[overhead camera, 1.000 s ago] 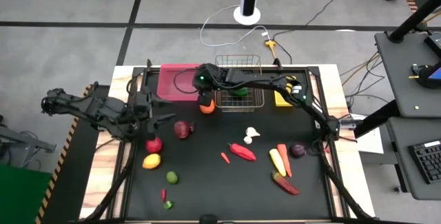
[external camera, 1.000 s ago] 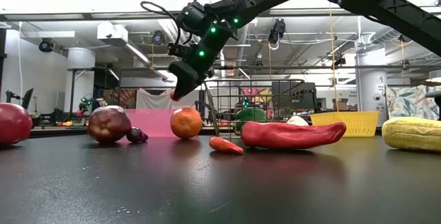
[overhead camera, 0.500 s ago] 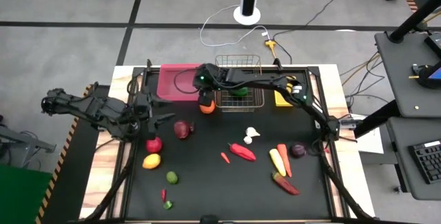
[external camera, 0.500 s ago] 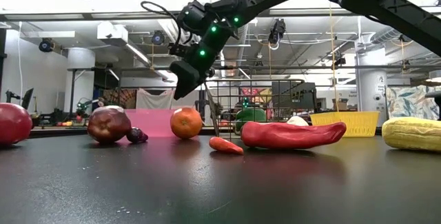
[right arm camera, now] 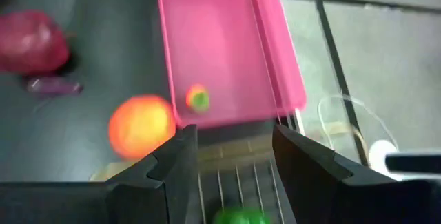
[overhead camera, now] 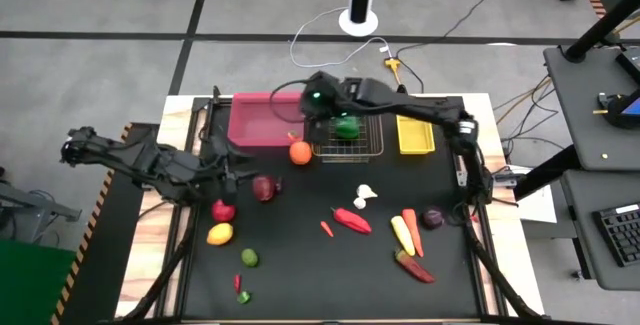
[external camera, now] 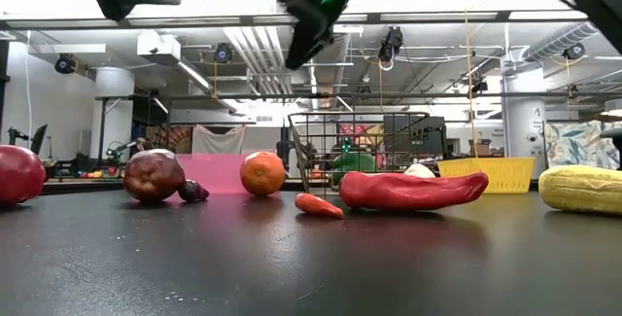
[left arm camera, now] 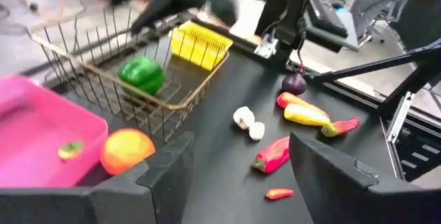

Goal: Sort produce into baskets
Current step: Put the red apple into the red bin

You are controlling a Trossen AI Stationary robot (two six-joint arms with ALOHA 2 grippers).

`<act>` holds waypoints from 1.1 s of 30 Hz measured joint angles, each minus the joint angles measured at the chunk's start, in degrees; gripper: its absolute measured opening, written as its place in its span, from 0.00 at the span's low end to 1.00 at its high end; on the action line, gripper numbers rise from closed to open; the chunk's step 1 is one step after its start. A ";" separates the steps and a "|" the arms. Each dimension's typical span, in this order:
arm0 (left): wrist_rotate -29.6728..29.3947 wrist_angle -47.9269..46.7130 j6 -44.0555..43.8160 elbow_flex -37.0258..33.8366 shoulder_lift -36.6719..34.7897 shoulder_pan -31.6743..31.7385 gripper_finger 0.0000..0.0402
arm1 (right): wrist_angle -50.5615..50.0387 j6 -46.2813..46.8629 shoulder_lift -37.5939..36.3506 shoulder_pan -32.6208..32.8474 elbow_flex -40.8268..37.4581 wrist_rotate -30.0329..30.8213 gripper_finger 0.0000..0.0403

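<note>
My right gripper [overhead camera: 308, 108] [right arm camera: 231, 138] is open and empty, high above the gap between the pink bin [overhead camera: 255, 117] and the wire-mesh basket [overhead camera: 350, 137]. An orange [overhead camera: 298, 152] [right arm camera: 141, 125] rests on the table just in front of these two. A green pepper [overhead camera: 347, 125] lies in the wire basket, and a small red-green piece [right arm camera: 198, 98] lies in the pink bin. My left gripper [overhead camera: 238, 170] [left arm camera: 238, 148] is open and empty, raised at the left beside a dark red apple [overhead camera: 264, 187]. The yellow bin [overhead camera: 415, 133] stands to the right of the wire basket.
A red apple [overhead camera: 223, 209], lemon [overhead camera: 219, 233], lime [overhead camera: 249, 257] and small chillies [overhead camera: 240, 287] lie at the near left. Garlic [overhead camera: 365, 195], a red pepper [overhead camera: 352, 221], corn [overhead camera: 402, 235], a carrot [overhead camera: 411, 229] and a purple onion [overhead camera: 432, 218] lie to the right.
My right gripper has risen from just above the orange, going up and toward the table's far right, and now hangs high over the left end of the wire basket. The orange has stayed in place on the table. My left gripper has shifted slightly toward the right.
</note>
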 joint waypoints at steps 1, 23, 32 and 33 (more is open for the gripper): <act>0.00 -0.02 -1.35 0.00 0.86 0.00 0.55 | -2.28 0.75 -1.31 0.05 -0.12 0.00 0.45; 0.79 -22.14 -49.66 10.86 28.47 -0.02 0.55 | -7.86 4.97 -26.17 3.63 -18.28 -0.15 0.45; 4.80 -41.93 -60.58 23.23 42.53 0.24 0.55 | -6.62 4.53 -28.99 3.65 -22.57 -5.60 0.45; 5.36 -43.84 -61.74 23.98 43.91 0.32 0.55 | -6.56 4.51 -29.05 3.76 -22.69 -6.18 0.45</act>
